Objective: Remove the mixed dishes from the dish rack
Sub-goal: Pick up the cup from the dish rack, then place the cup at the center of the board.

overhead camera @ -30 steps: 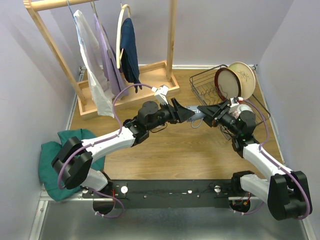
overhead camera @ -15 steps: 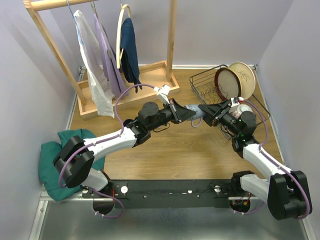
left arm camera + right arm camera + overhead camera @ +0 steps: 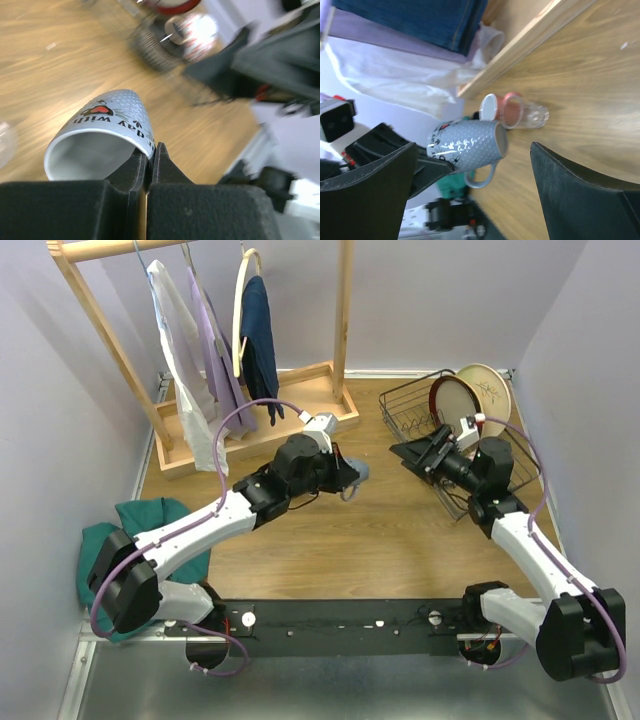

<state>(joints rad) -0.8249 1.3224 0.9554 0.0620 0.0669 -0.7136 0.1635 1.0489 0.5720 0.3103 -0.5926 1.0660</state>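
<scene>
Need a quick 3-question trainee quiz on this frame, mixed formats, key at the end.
1. True or false: the right gripper is holding the mug.
2. How does the left gripper hold the mug? A: by the handle. B: pinched on the rim wall. C: wrapped around the body.
3. How many plates stand in the dish rack?

Key
1. False: the right gripper is open with nothing in it.
2. B: the handle hangs free.
3. Two.
</scene>
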